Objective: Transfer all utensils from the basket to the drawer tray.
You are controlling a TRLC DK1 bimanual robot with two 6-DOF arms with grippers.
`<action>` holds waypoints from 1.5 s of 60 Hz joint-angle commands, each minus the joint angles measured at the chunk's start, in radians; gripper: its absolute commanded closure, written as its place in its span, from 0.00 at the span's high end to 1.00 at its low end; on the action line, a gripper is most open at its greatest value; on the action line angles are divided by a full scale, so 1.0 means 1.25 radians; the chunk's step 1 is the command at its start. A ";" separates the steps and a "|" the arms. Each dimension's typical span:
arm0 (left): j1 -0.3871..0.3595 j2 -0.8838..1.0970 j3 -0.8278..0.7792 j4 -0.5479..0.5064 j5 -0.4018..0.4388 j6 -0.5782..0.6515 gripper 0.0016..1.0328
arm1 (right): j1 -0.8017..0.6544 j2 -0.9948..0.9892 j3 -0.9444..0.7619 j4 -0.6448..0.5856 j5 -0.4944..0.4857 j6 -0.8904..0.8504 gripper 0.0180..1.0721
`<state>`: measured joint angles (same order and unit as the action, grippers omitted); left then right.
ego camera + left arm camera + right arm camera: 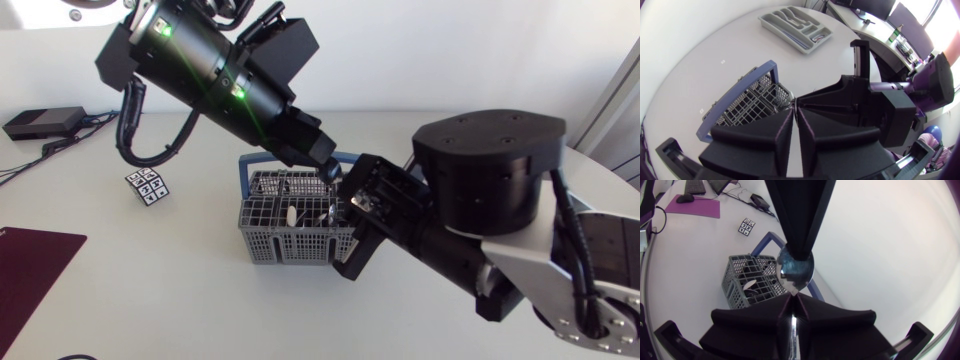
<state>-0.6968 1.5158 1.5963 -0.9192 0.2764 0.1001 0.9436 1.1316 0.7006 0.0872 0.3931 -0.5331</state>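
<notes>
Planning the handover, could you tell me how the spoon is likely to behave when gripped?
The spoon looks like polished metal, so it is probably stiff but slippery. The right gripper pinches only its thin handle, so it may swivel in that grip.

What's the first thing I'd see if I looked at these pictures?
The black left gripper and right gripper meet tip to tip just above the grey mesh basket with a blue handle. Between them is a shiny metal spoon: the left one seems to pinch its bowl, the right one its handle. To the right of the basket lies the pale grey drawer tray, with some utensils already in it.
</notes>
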 commanded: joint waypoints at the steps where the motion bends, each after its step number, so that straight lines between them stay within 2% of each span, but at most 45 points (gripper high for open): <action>1: 0.004 -0.010 0.026 -0.006 0.010 -0.024 0.15 | 0.008 -0.013 -0.022 -0.011 -0.005 -0.007 0.06; 13: 0.003 -0.011 0.032 -0.005 0.010 -0.031 0.19 | 0.007 -0.023 -0.030 -0.032 -0.011 -0.003 0.06; 24: 0.005 -0.020 0.062 0.000 0.010 -0.026 0.46 | 0.002 -0.051 -0.043 -0.057 -0.033 -0.003 0.06; 29: 0.026 -0.025 0.091 0.009 0.010 -0.024 0.58 | -0.006 -0.081 -0.054 -0.070 -0.040 -0.004 0.06; 33: 0.054 -0.027 0.105 0.013 0.008 -0.020 0.64 | -0.030 -0.110 -0.057 -0.093 -0.062 -0.005 0.06; 43: 0.100 -0.028 0.100 0.017 0.007 0.014 0.69 | -0.183 -0.187 -0.077 -0.168 -0.218 -0.029 0.06; 57: 0.113 -0.043 0.039 0.016 -0.016 0.070 0.72 | -0.568 -0.223 -0.068 -0.265 -0.576 -0.150 0.06; 61: 0.113 -0.047 0.023 0.016 -0.024 0.079 0.72 | -0.662 -0.203 -0.060 -0.286 -0.657 -0.196 0.06; 71: 0.113 -0.062 -0.011 0.016 -0.041 0.099 0.77 | -0.819 -0.137 -0.048 -0.319 -0.758 -0.332 0.06; 90: 0.134 -0.079 -0.072 0.026 -0.047 0.143 0.78 | -1.038 0.091 0.040 -0.375 -0.857 -0.612 0.06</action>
<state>-0.5404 1.4338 1.5490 -0.8917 0.2230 0.2451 -0.2981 1.1618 0.6914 -0.3653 -0.6571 -1.1702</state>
